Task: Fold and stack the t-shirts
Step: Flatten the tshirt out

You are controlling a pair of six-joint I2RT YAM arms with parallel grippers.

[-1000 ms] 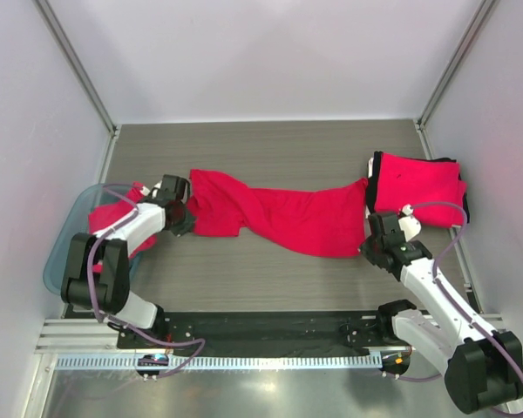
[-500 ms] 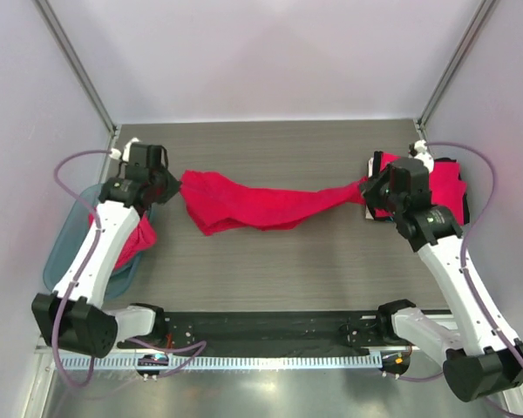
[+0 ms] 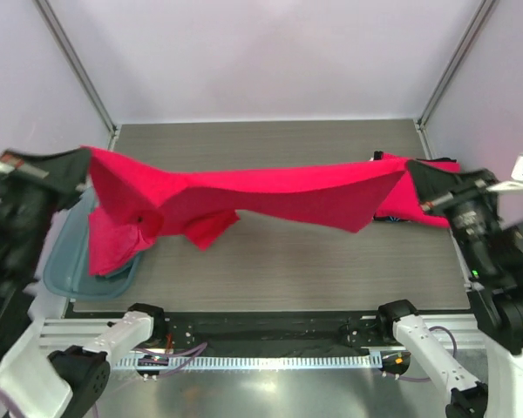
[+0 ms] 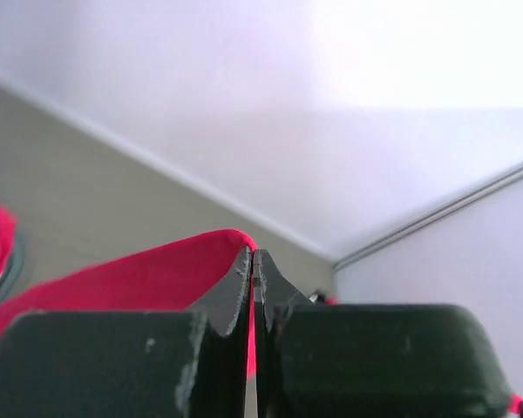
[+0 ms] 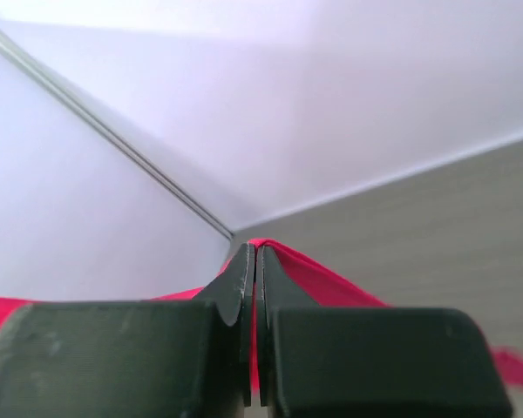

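T-shirt (image 3: 270, 187) spans the table (image 3: 288, 270) (bin (image 3: 65, 261) left, stack (image 3: 425, 209) right); near strip free.

No words, labels, brand marks or numbers can be read in any view; the red t-shirt (image 3: 270, 196) shows only plain cloth, and the ruled strip (image 3: 244, 361) on the near rail carries fine marks too small to read
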